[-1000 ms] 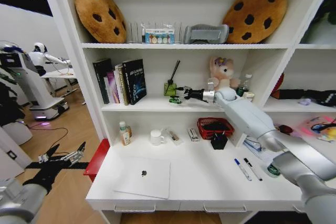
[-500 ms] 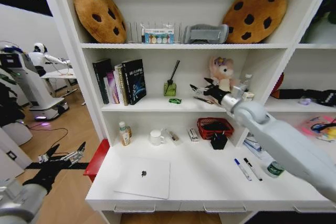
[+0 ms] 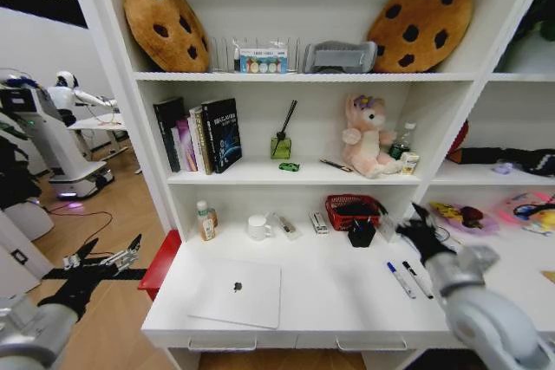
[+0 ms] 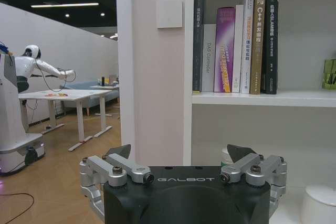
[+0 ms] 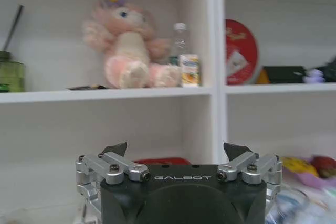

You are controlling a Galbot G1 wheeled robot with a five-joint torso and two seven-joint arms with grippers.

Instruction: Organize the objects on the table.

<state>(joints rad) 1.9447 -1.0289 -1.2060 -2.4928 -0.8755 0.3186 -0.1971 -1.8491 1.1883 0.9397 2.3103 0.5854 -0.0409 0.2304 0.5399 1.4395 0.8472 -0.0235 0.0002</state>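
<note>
White desk (image 3: 329, 296) under shelving: right gripper (image 3: 422, 230), fingers spread and empty, has withdrawn from the shelf; toy car (image 3: 290, 166) left there. Laptop (image 3: 238, 292), pens (image 3: 408, 280) remain. Left gripper (image 3: 102, 261) parked, spread.

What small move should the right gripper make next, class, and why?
Probably lower the open, empty right gripper towards the two slim pens lying loose on the long white desk just below it; the tiny green toy car already sits on the shelf.
</note>
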